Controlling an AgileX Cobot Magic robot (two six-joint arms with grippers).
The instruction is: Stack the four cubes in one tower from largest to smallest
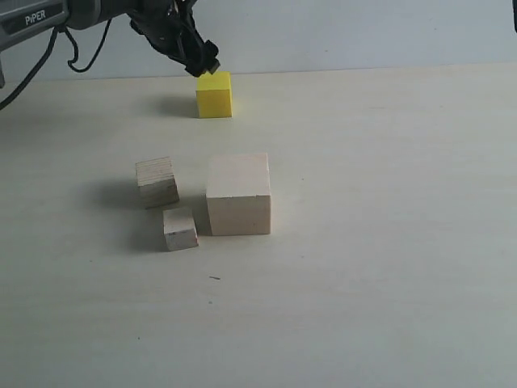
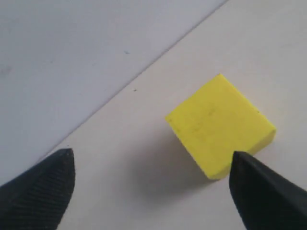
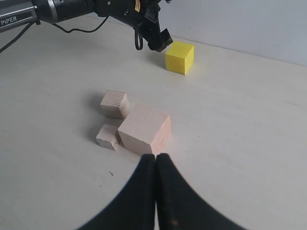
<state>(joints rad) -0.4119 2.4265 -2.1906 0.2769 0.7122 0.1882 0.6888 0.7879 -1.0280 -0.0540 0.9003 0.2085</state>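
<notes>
Now left gripper (image 1: 208, 65), jaws spread wide, hovers off-center by yellow cube (image 1: 214, 95) — recenter, square to faces, descend; right gripper (image 3: 156, 160) closed, empty.

Open table (image 1: 388, 242) around bright yellow medium cube (image 1: 214, 94); layered-grain plywood cube (image 1: 157, 181) and smallest pale wood cube (image 1: 180, 228) crowd large pale wood cube (image 1: 238, 194) on left.

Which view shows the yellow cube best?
The left wrist view: the yellow cube is close and large, its top face clear. The exterior view shows the cube whole but small; the right wrist view shows the cube likewise.
</notes>
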